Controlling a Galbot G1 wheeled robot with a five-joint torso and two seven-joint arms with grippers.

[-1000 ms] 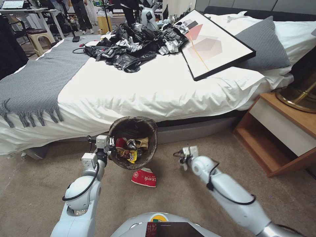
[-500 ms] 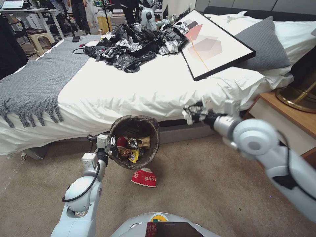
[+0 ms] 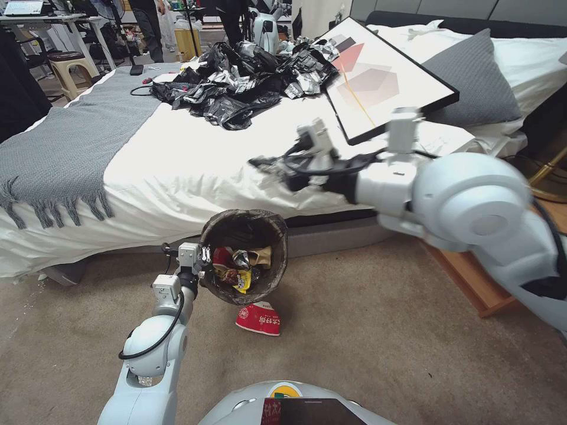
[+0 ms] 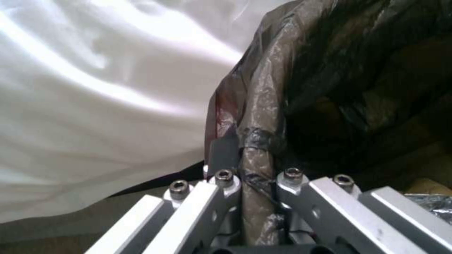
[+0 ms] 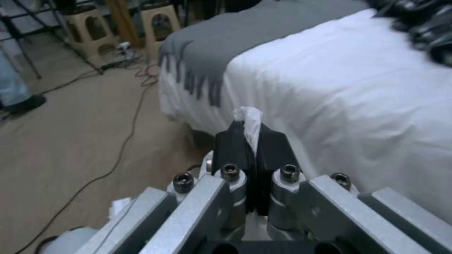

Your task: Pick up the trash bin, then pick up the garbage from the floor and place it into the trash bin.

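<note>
The trash bin (image 3: 245, 233), lined with a dark brown bag, hangs tilted above the carpet beside the bed. My left gripper (image 3: 199, 258) is shut on its rim; the left wrist view shows the fingers (image 4: 221, 151) pinching the bag-covered rim (image 4: 256, 155). Several garbage pieces (image 3: 236, 268) lie inside the bin. A red-and-white packet (image 3: 258, 319) lies on the floor just below it. My right gripper (image 3: 263, 162) is raised over the bed's edge, above the bin. It is shut on a small white scrap (image 5: 249, 120).
The bed (image 3: 195, 165) carries a heap of black bags (image 3: 242, 82), a framed picture (image 3: 384, 82) and a grey blanket (image 3: 65, 147). A wooden nightstand (image 3: 472, 277) stands at the right. Cables (image 5: 118, 151) trail across the carpet near the bed's foot.
My right arm has swung up from near the floor to the height of the bed's edge and leftward above the bin. The left arm and bin have barely shifted.
</note>
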